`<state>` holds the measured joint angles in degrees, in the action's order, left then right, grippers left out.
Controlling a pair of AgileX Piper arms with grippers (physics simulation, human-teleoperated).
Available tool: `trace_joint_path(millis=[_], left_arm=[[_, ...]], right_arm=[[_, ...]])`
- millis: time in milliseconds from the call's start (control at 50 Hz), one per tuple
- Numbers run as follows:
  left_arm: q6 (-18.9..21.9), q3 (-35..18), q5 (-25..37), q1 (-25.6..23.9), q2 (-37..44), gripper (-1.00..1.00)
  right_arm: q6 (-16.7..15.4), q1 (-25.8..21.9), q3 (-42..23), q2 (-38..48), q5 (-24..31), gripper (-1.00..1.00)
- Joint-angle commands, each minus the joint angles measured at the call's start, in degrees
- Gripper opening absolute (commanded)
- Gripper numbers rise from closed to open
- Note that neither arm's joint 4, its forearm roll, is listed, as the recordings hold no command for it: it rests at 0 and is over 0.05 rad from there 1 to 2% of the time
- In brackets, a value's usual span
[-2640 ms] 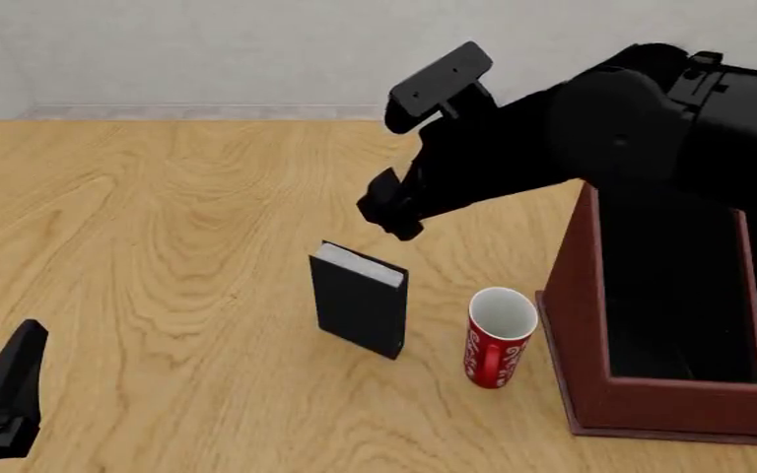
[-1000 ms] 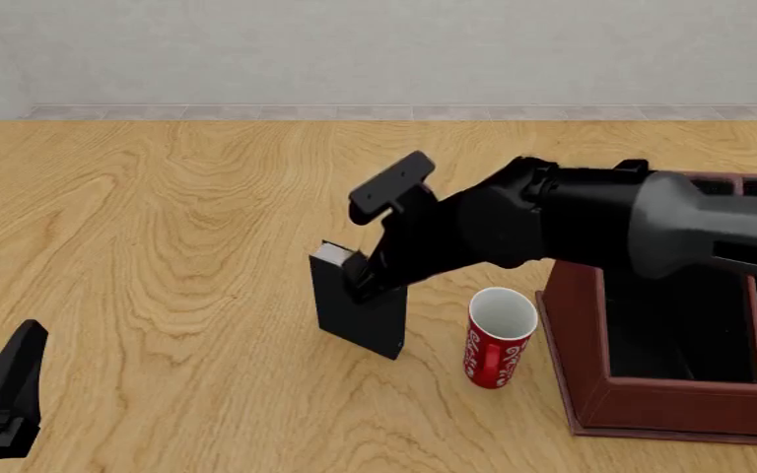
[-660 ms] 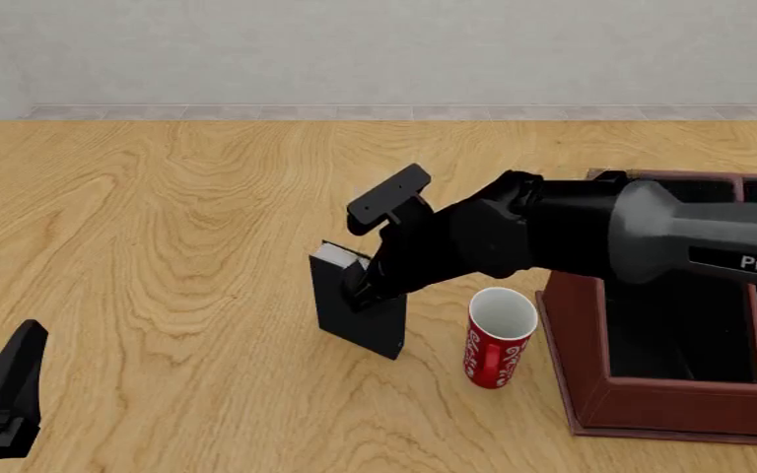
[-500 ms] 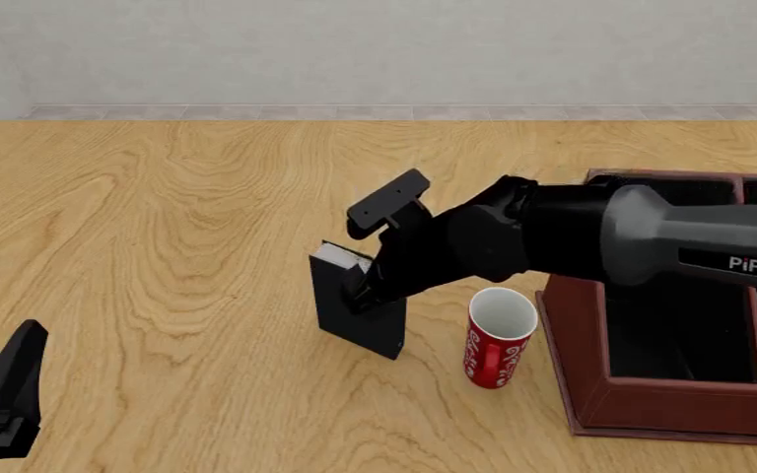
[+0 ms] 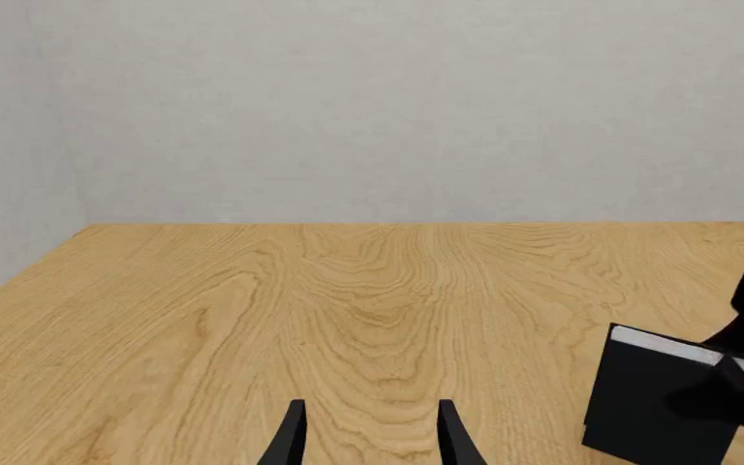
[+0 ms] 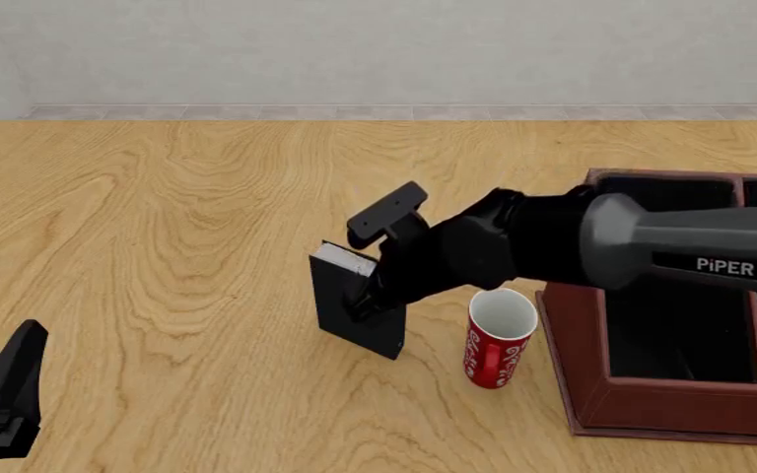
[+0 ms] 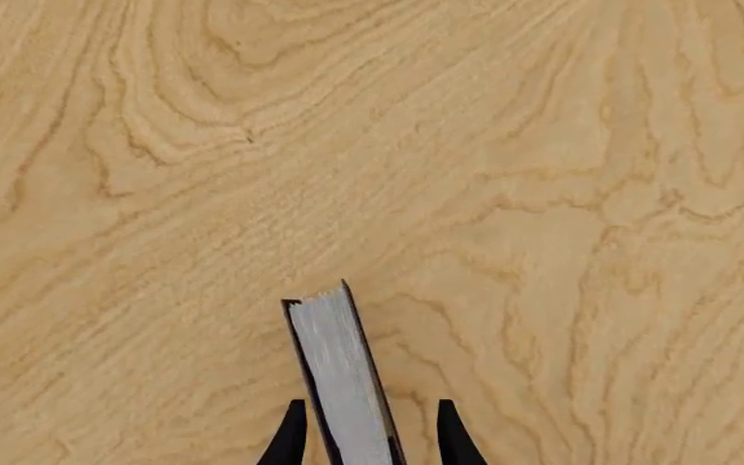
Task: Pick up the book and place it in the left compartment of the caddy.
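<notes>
- The caddy (image 6: pixel 589 394) runs off the right edge of the front view, and the right arm crosses its far end, so its left compartment (image 6: pixel 674 340) shows only in part.
- The right gripper (image 6: pixel 368 296) covers the upper right part of the book (image 6: pixel 352 320); its fingertips are hard to pick out against the black cover.
- In the right wrist view the fingers (image 7: pixel 291 438) sit either side of the white page edges, close to the covers; whether they press on the book cannot be told.
- The book stands upright on the table (image 6: pixel 169 217), left of the red mug (image 6: pixel 500 337), which is just beside the caddy.
- The left gripper (image 5: pixel 369 436) is apart, holding nothing, low at the table's near left.
</notes>
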<state>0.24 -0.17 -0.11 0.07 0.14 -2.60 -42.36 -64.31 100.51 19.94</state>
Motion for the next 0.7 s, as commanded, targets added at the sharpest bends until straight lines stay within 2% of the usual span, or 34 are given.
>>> trace_joint_path(millis=[20, 160, 180, 480, 600, 700], left_arm=[[0.0, 0.0, 0.0, 0.0, 0.0, 1.00], [0.0, 0.0, 0.0, 0.0, 0.0, 1.00], [0.0, 0.0, 0.0, 0.0, 0.0, 1.00], [0.0, 0.0, 0.0, 0.0, 0.0, 1.00], [0.0, 0.0, 0.0, 0.0, 0.0, 1.00], [0.0, 0.0, 0.0, 0.0, 0.0, 1.00]], right_arm=[[0.2, -0.1, 0.2, 0.6, -0.8, 1.00], [0.6, -0.2, 0.3, 1.0, -1.0, 1.00], [0.6, -0.1, 0.4, 1.1, -1.2, -1.00], [-0.5, -0.6, 0.9, -1.0, -0.1, -1.00], [-2.0, -0.9, -0.2, -4.5, 2.3, -1.00], [-1.9, -1.0, 0.3, -6.5, 3.3, -1.00]])
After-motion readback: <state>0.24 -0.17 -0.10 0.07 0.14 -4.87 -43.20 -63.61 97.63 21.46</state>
